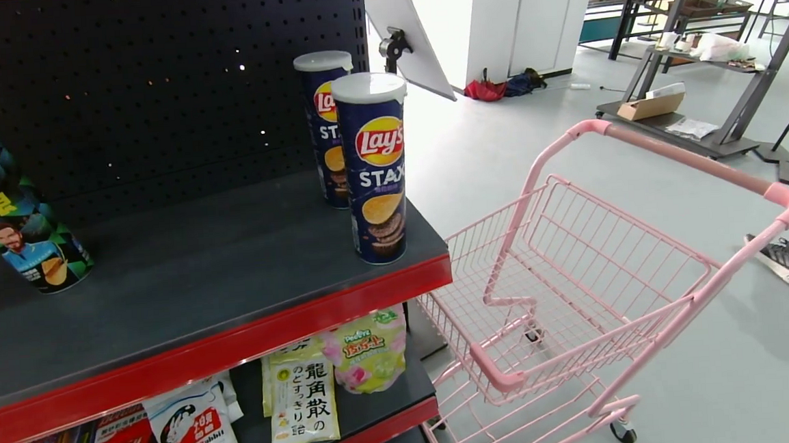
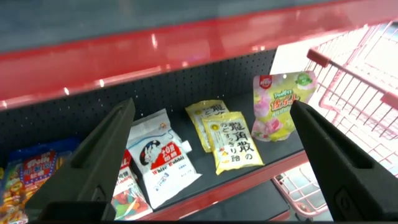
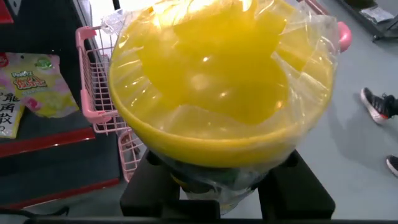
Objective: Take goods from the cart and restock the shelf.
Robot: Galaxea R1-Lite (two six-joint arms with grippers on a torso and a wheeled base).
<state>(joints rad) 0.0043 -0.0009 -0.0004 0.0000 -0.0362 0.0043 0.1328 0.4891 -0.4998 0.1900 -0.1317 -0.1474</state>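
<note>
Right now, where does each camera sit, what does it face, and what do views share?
Head: atop the robot, looking down on the upper shelf, chip cans and pink cart.
Left wrist: faces lower-shelf snack bags between open left fingers.
Right wrist: over the yellow-lidded can in the right fingers.
All share the green-pink pouch.

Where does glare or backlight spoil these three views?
Head view: bright pinpoints shine through the pegboard holes. Left wrist view: light streaks glare along the red shelf edge. Right wrist view: clear wrap on the yellow-lidded can throws white reflections.
</note>
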